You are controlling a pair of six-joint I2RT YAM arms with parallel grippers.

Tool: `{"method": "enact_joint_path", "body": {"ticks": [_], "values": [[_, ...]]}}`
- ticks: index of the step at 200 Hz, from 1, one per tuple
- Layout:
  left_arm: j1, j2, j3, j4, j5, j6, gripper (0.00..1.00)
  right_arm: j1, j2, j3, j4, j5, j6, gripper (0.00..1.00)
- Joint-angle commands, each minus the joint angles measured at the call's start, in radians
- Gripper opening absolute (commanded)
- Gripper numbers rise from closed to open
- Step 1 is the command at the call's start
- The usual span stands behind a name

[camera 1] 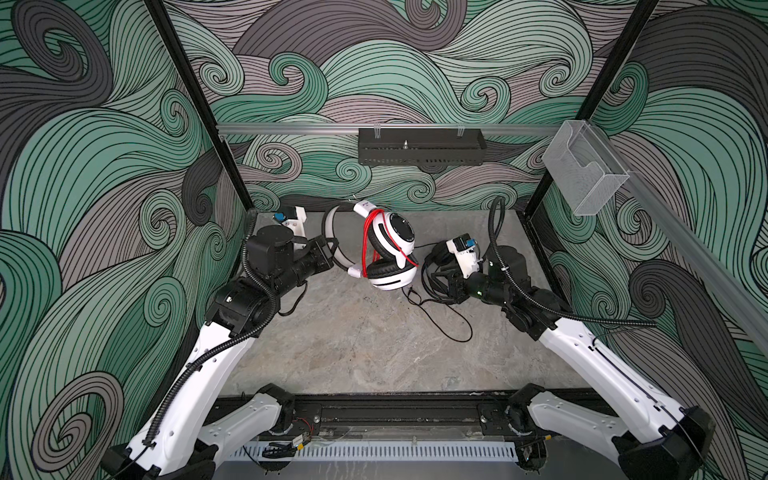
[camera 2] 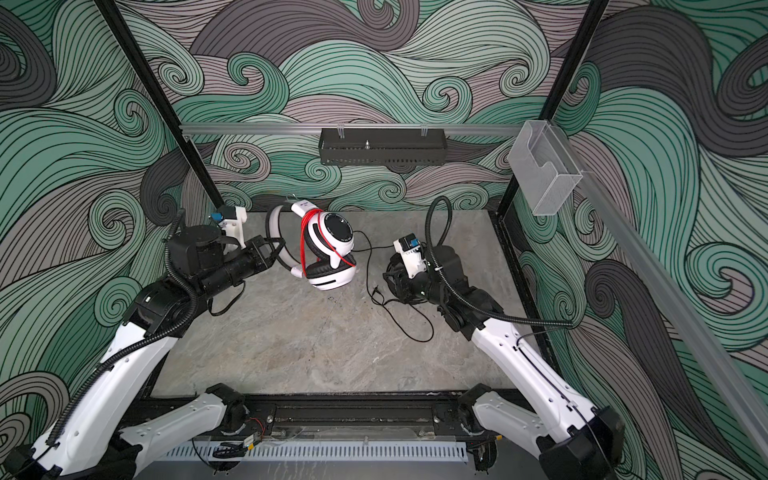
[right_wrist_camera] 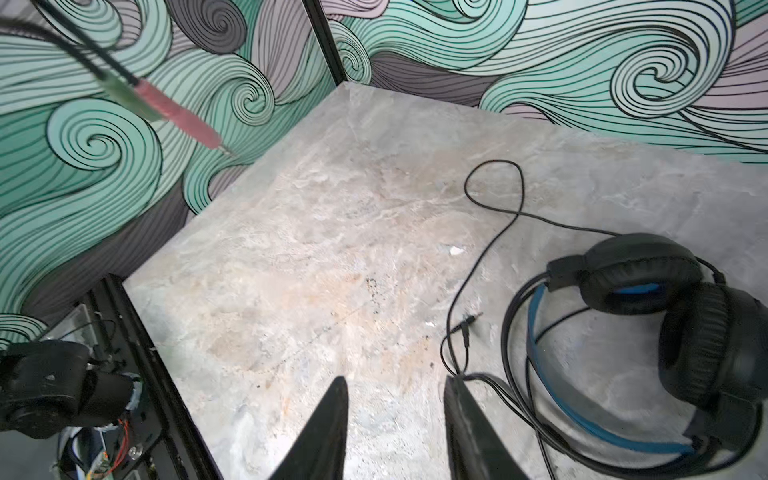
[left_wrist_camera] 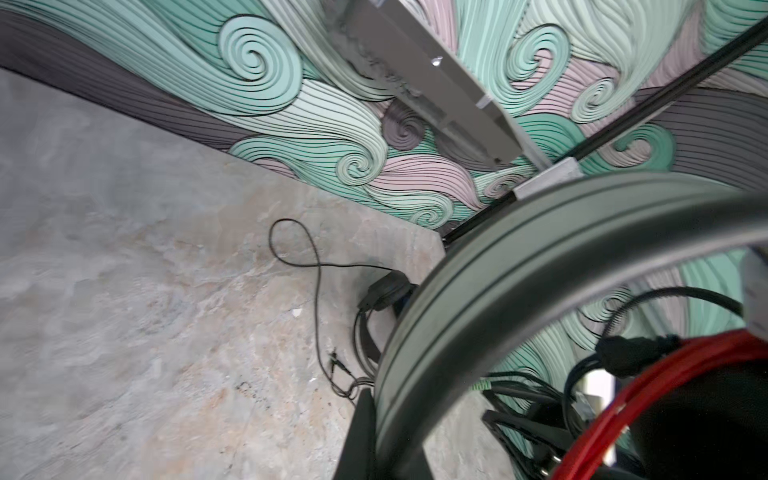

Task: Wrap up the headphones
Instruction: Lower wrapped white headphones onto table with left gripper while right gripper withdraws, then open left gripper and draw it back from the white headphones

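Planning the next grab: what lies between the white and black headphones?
The black cable and its plug on bare table, clear in both top views.

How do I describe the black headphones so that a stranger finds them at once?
Start at the grey stone table. On its right side, by the right gripper, lie the black headphones. Only they have blue trim; the white pair carries red cable.

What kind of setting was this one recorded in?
Probably a purpose-built robot recording booth, not a home or shop: swirl-printed walls enclose a marble-look tabletop, and the left arm and right arm are mounted on a black base rail.
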Motion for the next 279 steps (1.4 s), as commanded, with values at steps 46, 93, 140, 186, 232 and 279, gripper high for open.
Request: {"method": "enact_joint_path", "body": {"ticks": [46, 93, 140, 186, 232, 279], "values": [[0.153, 0.064, -0.249, 0.132, -0.127, -0.006, 0.00, -0.003, -0.028, 0.013, -0.076, 0.048, -0.019, 0.40], [0.250, 0.283, -0.309, 0.296, -0.129, -0.009, 0.00, -0.002, -0.020, 0.055, -0.092, 0.050, -0.032, 0.40], [0.308, 0.576, -0.191, 0.348, -0.047, 0.007, 0.00, -0.002, -0.023, 0.075, -0.120, 0.052, -0.045, 0.40], [0.344, 0.796, -0.065, 0.362, -0.010, -0.003, 0.00, -0.002, -0.024, 0.077, -0.118, 0.059, -0.048, 0.40], [0.357, 0.953, 0.071, 0.311, -0.003, 0.007, 0.00, -0.004, -0.014, 0.081, -0.120, 0.073, -0.066, 0.40], [0.365, 1.042, 0.143, 0.258, -0.004, 0.007, 0.08, -0.005, -0.006, 0.085, -0.114, 0.078, -0.073, 0.39]]}}
